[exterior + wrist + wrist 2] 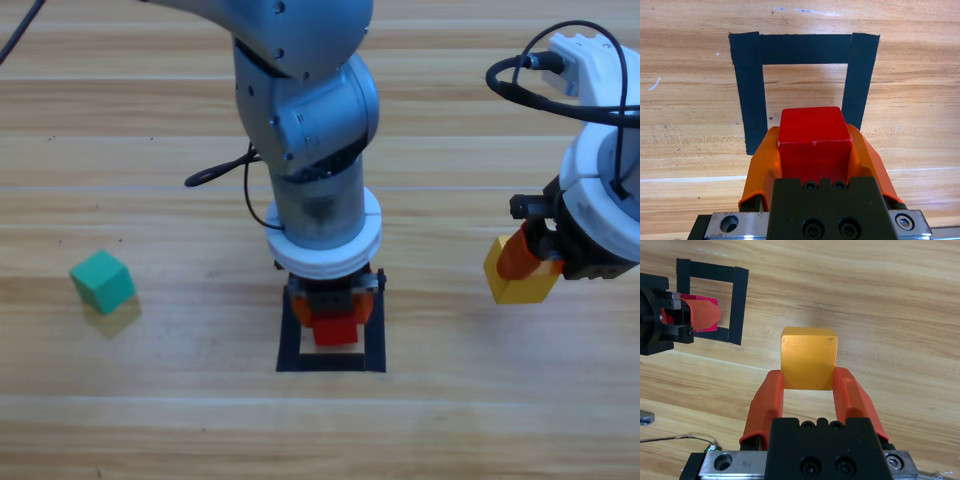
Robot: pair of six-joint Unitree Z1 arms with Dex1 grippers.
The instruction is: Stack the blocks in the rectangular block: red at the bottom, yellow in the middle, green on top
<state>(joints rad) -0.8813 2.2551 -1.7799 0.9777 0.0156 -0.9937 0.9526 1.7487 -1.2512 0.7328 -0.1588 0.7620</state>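
Two arms are at work over your wooden table (120,120), and the big one in the middle is the left arm: its left gripper (333,318) is down at the black tape frame (287,345), jaws closed on the red cube (334,329). In the left wrist view the cube sits between the jaws, with the frame's open floor just ahead of it and its near edge about level with the ends of the tape side strips. In the high view it lies inside the outline, towards the arm's side. Whether it rests on the wood or hangs just above it, you cannot tell from here.

So the step in hand looks like laying the bottom block. Your next move, as I judge it: settle the red flat inside the tape, spread the jaws, and lift the left arm straight up so the cube is not dragged (the frame is not much wider than the gripper).

Off to the right, the right gripper (535,268) waits with its jaws closed on the yellow cube (516,280), well apart from the frame.

Farthest off, the green cube (102,281) sits alone on the table at the left, touched by nothing.
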